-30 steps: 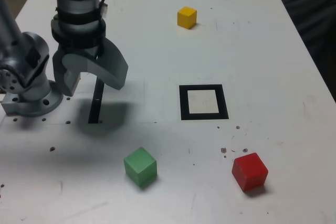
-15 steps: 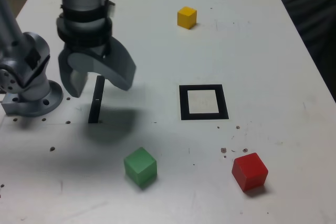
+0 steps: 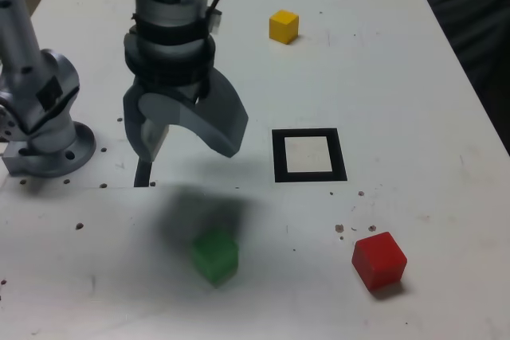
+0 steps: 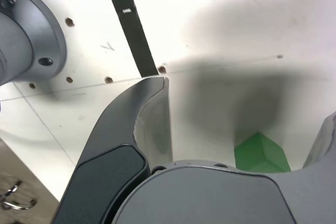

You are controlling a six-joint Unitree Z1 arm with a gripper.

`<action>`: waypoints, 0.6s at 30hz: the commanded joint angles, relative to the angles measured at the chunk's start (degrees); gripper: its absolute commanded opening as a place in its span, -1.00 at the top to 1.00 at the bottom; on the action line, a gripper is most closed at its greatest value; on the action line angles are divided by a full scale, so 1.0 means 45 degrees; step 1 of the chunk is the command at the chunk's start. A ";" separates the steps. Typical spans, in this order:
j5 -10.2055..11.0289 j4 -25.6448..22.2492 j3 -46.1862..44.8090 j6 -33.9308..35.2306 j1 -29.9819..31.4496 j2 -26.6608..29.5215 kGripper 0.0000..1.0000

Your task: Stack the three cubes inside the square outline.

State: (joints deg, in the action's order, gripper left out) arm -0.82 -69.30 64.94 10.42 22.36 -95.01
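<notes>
Your gripper [image 3: 187, 129] hangs upper left of centre in the exterior view, jaws spread wide and empty. The green cube [image 3: 214, 255] sits below it in its shadow; descend off-centre and a finger could knock it askew. The square outline [image 3: 308, 154] lies mid-frame with clear table around. The red cube [image 3: 379, 259] sits lower right, the yellow cube [image 3: 284, 25] up top.
</notes>
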 commanded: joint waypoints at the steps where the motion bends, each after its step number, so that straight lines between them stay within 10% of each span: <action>1: 0.0080 -0.0293 0.0640 0.0042 0.0261 -0.0401 -0.99; 18: 0.0422 -0.2244 0.5838 -0.0965 0.1720 -0.3795 -1.00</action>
State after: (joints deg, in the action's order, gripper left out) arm 0.86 -78.97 90.50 6.36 29.95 -111.36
